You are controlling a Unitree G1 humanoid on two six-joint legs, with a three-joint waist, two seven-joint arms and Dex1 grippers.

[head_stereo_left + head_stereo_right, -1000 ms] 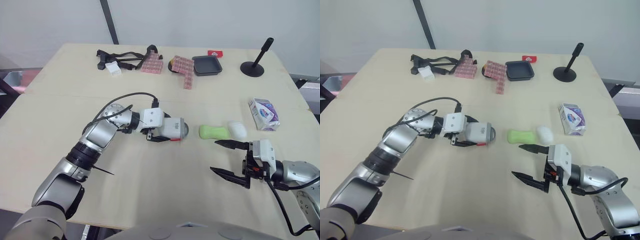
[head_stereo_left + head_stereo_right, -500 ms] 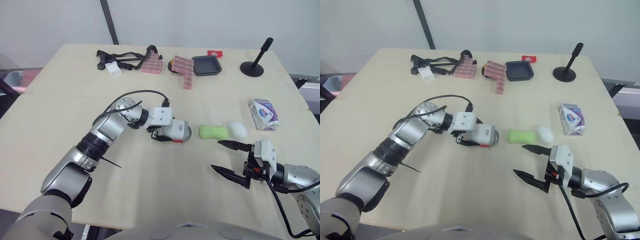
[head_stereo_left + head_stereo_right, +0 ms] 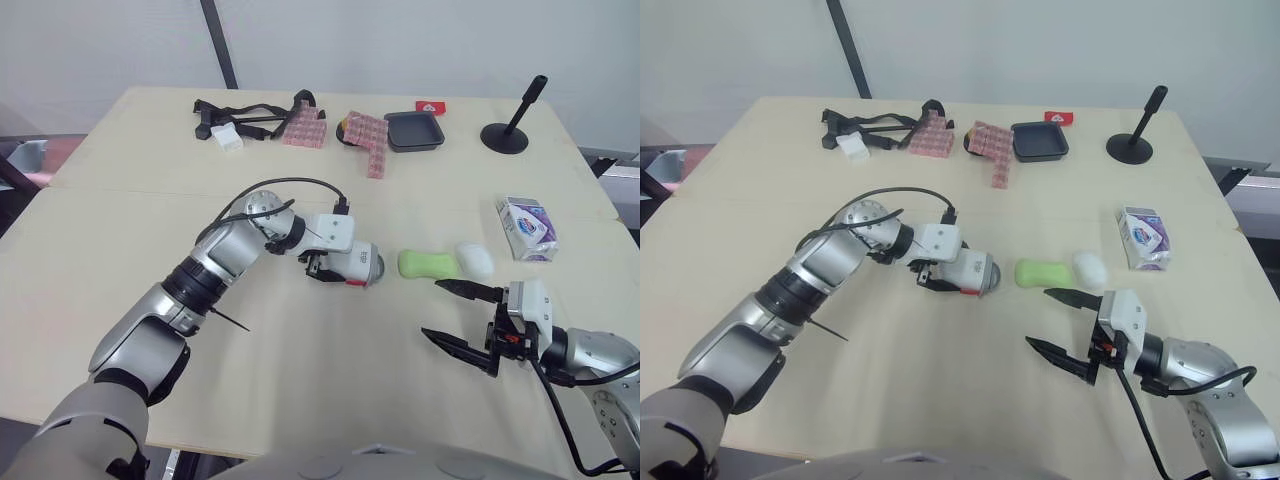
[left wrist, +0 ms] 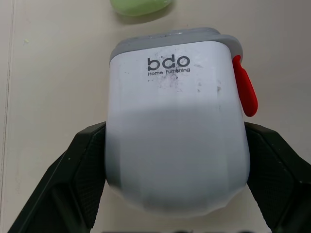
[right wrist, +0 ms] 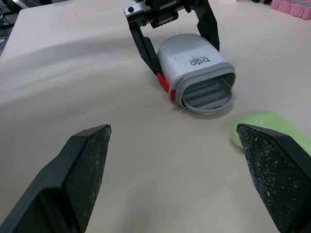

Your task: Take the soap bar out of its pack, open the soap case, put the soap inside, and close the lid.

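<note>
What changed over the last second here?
The left gripper, shut on the case, moved it closer to the green bar; a gap remains. The right gripper stayed open and at table level; the bar, white piece and pack did not move.

You're looking at a lab-style test bench, not a home. A bare pale wooden table [image 3: 100,220] stands against a plain white wall [image 3: 400,40]. Mostly unrelated props sit on it: a black stand [image 3: 504,138], a black tray [image 3: 414,130], pink packs [image 3: 303,127], loose black straps [image 3: 245,112] and a soap pack [image 3: 527,227].
</note>
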